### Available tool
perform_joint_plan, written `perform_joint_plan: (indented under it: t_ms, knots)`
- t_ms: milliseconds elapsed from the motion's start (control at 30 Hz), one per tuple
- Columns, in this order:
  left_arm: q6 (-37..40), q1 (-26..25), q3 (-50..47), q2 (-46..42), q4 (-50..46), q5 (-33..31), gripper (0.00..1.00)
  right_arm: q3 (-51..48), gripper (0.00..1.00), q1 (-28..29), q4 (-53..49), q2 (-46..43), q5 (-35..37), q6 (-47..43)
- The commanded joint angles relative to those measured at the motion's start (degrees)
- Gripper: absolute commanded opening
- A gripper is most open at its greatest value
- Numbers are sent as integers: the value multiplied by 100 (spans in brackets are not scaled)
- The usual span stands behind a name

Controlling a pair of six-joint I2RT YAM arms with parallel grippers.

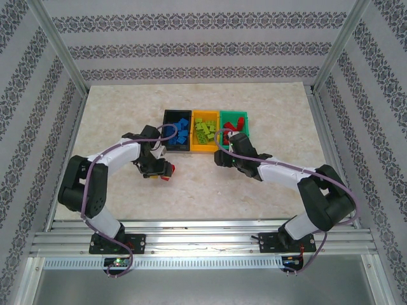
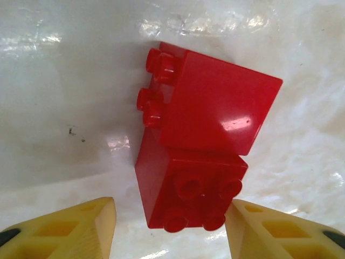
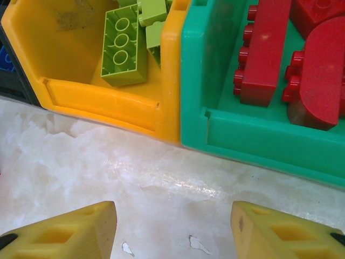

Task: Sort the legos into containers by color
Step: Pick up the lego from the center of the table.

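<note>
Carefully now: my left gripper hangs unclenched astride a red lego, grasping nothing; I should centre before closing, because the second red lego touches it; right gripper released, empty

Each arm has black-and-white links and lilac cables; the left gripper and right gripper carry hollow yellow wedge fingers.

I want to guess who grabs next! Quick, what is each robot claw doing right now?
Left gripper: open, straddling a small red studded plastic brick, not gripping it.
Right gripper: open, empty, over the pale marbled table.
</note>
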Motion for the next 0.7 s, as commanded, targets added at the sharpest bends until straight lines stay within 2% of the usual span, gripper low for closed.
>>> perform_joint_plan:
  t_ms: [0,367,467,667]
  knots:
    - [90,-185,198,64,-239,-395,55,104,59,64,74,89,133,-131]
    - [108,-250,269,196,-78,-306,40,-17,59,93,-20,-166,281,-157]
    - [95,-295,301,104,-101,-212,33,-105,59,84,-49,-296,314,-151]
    - [-75,-381,322,-336,-236,-82,31,-426,59,-84,-34,-677,251,-59]
